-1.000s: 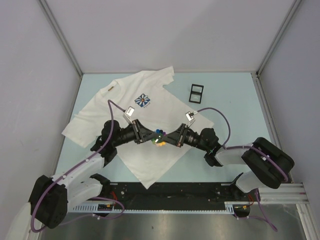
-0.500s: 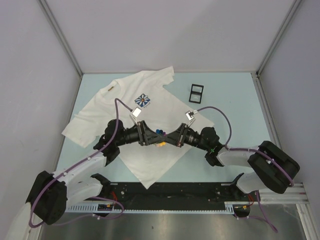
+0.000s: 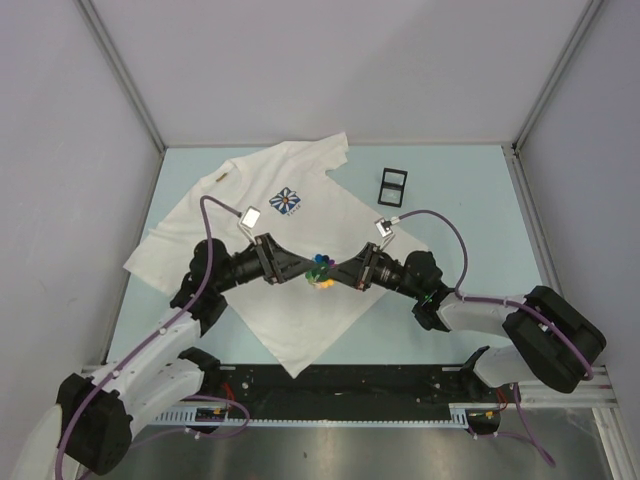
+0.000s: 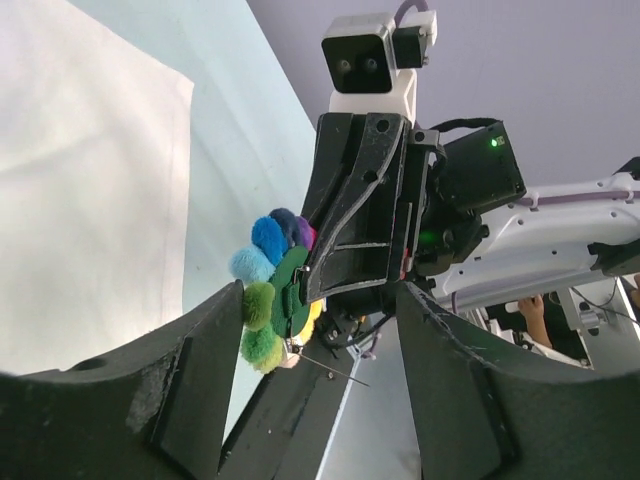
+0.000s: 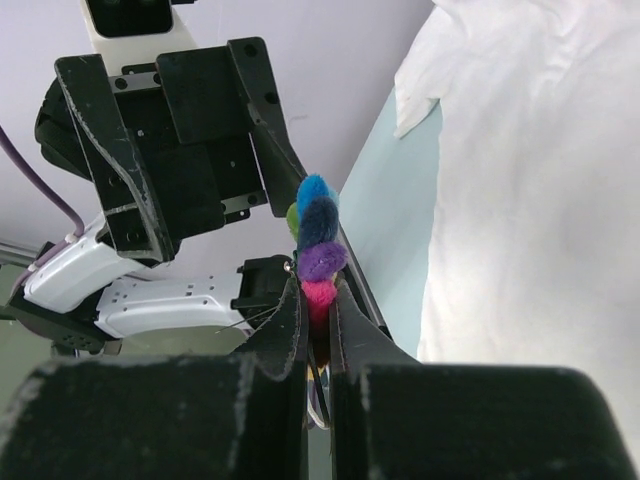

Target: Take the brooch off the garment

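Garment [image 3: 330, 220] lies flat on table [image 3: 470, 220], collar twd far left. Brooch [image 3: 321, 268] sits over garment's lower mid, pinched in R gripper [image 3: 331, 275] reaching in from garment's right. L gripper [image 3: 301, 276] just left of brooch, jaws apart. Frame [image 3: 393, 186] on table, right of garment's far sleeve.

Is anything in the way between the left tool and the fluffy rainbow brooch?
Nothing I can see. The open left tool faces the brooch across bare air, and the right tool is pinching it.
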Robot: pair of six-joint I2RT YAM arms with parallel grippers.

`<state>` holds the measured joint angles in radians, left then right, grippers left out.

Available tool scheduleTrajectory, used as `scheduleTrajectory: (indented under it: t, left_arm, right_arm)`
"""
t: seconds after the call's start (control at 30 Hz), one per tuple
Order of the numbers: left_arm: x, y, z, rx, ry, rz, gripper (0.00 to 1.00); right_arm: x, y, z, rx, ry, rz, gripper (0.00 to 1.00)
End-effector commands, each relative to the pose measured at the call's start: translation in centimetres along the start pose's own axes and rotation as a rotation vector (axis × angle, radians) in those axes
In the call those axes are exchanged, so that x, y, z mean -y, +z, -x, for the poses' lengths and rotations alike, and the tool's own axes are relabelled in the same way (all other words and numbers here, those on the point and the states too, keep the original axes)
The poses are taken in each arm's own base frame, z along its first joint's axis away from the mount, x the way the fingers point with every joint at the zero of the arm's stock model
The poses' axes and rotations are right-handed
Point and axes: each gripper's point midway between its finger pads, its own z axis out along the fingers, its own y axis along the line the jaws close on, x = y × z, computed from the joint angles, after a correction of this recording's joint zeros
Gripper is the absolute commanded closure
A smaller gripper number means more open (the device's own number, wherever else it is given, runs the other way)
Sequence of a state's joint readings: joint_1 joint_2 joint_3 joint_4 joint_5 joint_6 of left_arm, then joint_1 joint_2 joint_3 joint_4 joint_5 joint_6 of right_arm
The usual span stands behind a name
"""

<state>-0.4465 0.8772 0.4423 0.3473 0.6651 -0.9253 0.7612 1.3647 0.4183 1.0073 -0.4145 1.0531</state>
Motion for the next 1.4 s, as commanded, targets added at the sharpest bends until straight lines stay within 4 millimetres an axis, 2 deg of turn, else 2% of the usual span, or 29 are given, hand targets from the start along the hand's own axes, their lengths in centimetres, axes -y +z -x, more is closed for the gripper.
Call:
scheduleTrajectory:
  t: [0.0,0.27,0.37,0.4,0.53,0.57,0.6,0.63,0.73,0.83,0.97,1.23,1.37]
  left_arm:
    - [-0.6,-0.3,-0.1,0.007,-0.022,0.016,0.37]
    - [-1.5,0.2,-1.2,-0.055,-0.071,0.012,0.42]
    - [-1.4,0.2,-1.3,-0.056,-0.078,-0.002,0.56]
    - [-1.4,0.2,-1.4,-0.056,-0.083,-0.005,0.65]
    - [-1.2,0.2,-1.4,-0.053,-0.082,-0.017,0.82]
    - [-1.2,0.1,-1.4,-0.051,-0.084,-0.019,0.86]
    - [-1.2,0.1,-1.4,-0.049,-0.086,-0.019,0.96]
    - [-1.2,0.1,-1.3,-0.044,-0.089,-0.016,0.99]
    - [-1.1,0.0,-1.2,-0.029,-0.113,-0.01,1.0]
    - [-1.3,-0.1,-1.2,-0.019,-0.136,0.0,1.0]
    - [-1.4,-0.2,-1.1,-0.006,-0.15,0.013,1.0]
    - [-1.3,-0.3,-1.2,-0.004,-0.15,0.008,1.0]
    - [-1.4,-0.2,-1.3,-0.006,-0.15,0.006,1.0]
  right_arm:
    - [-1.6,0.1,1.0,0.022,-0.036,0.055,1.0]
    - [-2.4,0.3,0.6,-0.005,-0.015,0.121,1.0]
    - [-2.5,0.3,0.5,-0.007,-0.012,0.126,1.0]
    - [-2.5,0.3,0.5,-0.01,-0.006,0.124,1.0]
    - [-2.3,0.4,0.4,-0.01,-0.001,0.123,1.0]
    - [-2.3,0.4,0.3,-0.012,0.0,0.122,0.98]
    - [-2.3,0.4,0.4,-0.012,0.002,0.12,0.96]
    - [-2.1,0.4,0.4,-0.012,0.005,0.117,0.95]
    - [-2.0,0.5,0.2,-0.013,0.006,0.114,0.84]
    - [-1.8,0.6,0.2,-0.011,0.01,0.107,0.8]
    - [-1.7,0.7,0.0,-0.011,0.012,0.109,0.7]
    - [-2.0,1.0,0.0,-0.009,0.035,0.142,0.69]
    - [-2.2,1.1,-0.2,-0.014,0.041,0.156,0.73]
